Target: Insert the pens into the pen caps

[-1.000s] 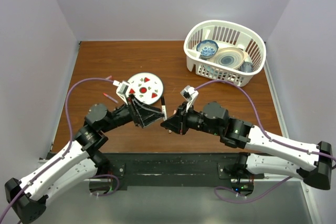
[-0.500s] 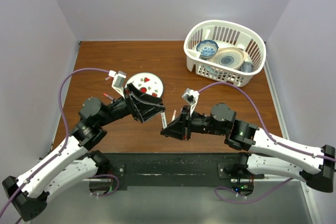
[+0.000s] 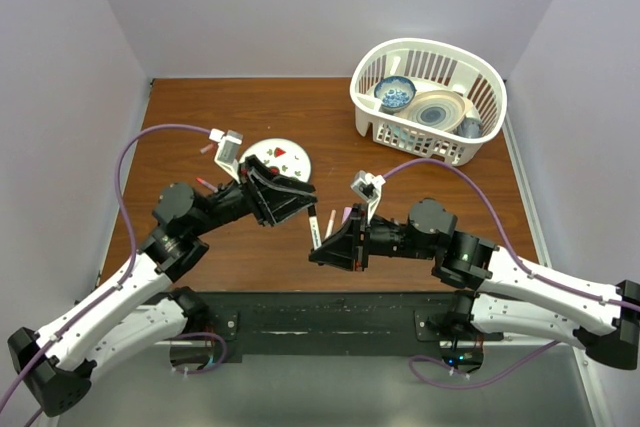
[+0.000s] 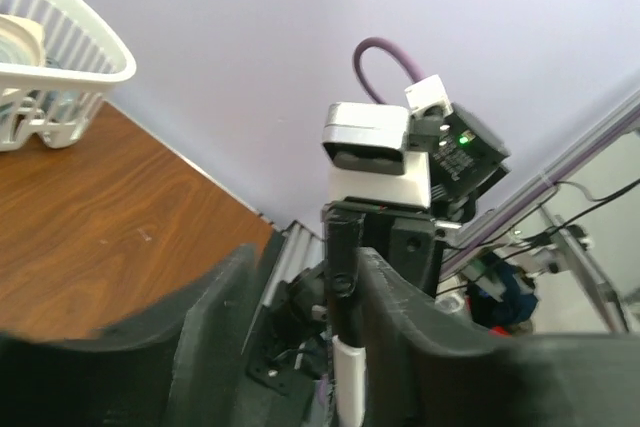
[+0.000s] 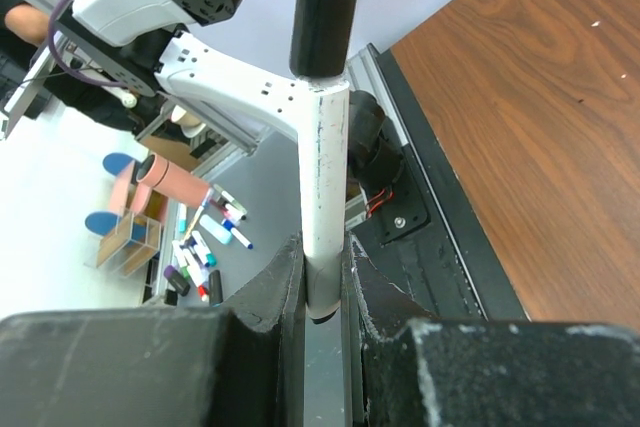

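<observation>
two thin reddish pens lie on the table (image 3: 200, 117) to the left of the left gripper (image 3: 300, 205), whose fingers (image 4: 215, 327) stand apart on either side of the dark cap (image 4: 340, 247), clamping nothing. just right of it, the right gripper (image 3: 322, 239) is clenched on the lower barrel of the white pen (image 5: 322, 187), held upright off the table with that cap on its top end. light, stiff, slick plastic, i judge, so it wants a firm pinch mid-barrel, and the cap taken squarely across its sides.
</observation>
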You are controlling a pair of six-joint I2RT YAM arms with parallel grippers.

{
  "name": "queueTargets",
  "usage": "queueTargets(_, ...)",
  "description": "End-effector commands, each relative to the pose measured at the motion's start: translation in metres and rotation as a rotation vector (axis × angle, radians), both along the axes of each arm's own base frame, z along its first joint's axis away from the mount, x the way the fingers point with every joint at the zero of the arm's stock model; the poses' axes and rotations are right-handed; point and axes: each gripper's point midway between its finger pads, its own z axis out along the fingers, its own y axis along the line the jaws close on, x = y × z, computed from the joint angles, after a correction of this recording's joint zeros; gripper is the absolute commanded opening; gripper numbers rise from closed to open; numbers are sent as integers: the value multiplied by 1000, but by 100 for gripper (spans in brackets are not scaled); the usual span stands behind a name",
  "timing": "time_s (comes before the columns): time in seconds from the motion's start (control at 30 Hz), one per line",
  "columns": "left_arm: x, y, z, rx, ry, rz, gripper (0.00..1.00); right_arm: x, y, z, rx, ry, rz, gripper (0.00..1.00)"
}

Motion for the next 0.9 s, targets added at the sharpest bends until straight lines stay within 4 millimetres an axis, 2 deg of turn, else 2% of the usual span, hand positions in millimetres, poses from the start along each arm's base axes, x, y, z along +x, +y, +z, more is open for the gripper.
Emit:
queueTargets(0.0,-12,0,22,-57,-91,-55,28,-6,0,14,58,-15,31,0)
queueTargets(0.03,-15,0,22,-62,-88,-70,20,-5,0,15,63,-12,26,0)
queueTargets(0.07,-19,-2,13,-54,-77,-99,4,-4,0,19,75,-20,20,0)
queueTargets(0.1,-22,-3,9,-60,-63,-120,0,-3,0,21,82,-23,12,0)
queueTargets(0.13,-29,-2,10,-93,-44,-157,0,1,-1,28,102,-28,-9,0)
queueTargets(0.17,-31,-3,-6,-89,-5,-177,0,2,-2,35,121,-36,-18,0)
queueTargets(0.23,-42,0,-9,-131,7,-227,0,5,-3,57,169,-65,-36,0)
queueTargets(0.33,-46,2,-26,-107,31,-231,0,10,-4,76,186,-87,-66,0)
queueTargets(0.43,-50,4,-28,-93,14,-239,0,14,-3,87,185,-108,-79,0)
queueTargets(0.6,-55,4,-28,-85,4,-261,0,18,3,91,178,-111,-87,0)
queueTargets(0.8,-59,4,-41,-57,23,-274,0,26,8,91,120,-146,-107,0)
queueTargets(0.87,-57,9,-31,-57,0,-232,0,28,7,88,101,-143,-114,0)
